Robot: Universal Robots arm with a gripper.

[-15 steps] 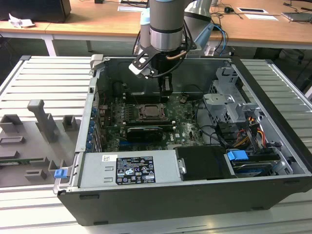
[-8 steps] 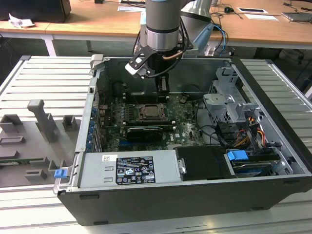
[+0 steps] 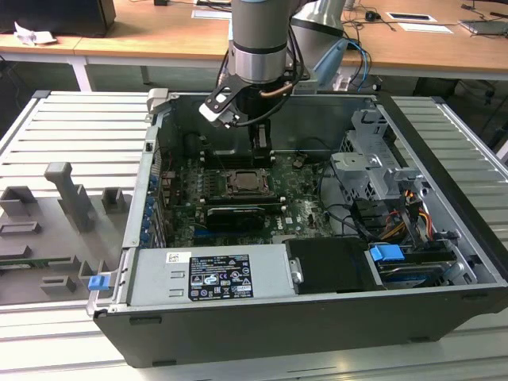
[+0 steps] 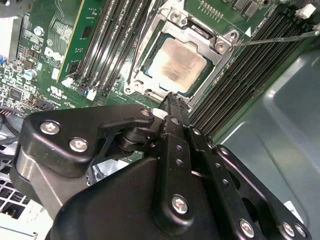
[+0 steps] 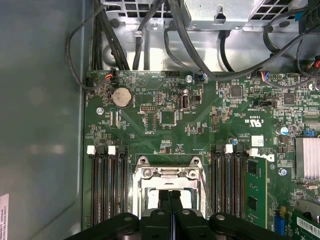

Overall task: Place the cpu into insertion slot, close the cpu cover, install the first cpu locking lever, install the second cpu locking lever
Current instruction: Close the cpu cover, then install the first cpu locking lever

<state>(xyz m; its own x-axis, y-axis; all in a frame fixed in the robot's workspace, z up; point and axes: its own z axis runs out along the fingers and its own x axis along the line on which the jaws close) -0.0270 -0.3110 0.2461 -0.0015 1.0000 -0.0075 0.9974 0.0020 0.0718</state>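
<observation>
fingers (image 4: 172,107): pressed together, holding nothing
cpu (image 4: 176,64): seated in insertion slot (image 4: 160,86), just beyond the fingers' tips
cpu cover (image 4: 220,50): lying flat around cpu

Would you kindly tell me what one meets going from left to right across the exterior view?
Grey moulded fixture → insertion slot → metal drive cage.

Wooden desks (image 3: 159,36), pale slatted metal table (image 3: 79,135)
</observation>
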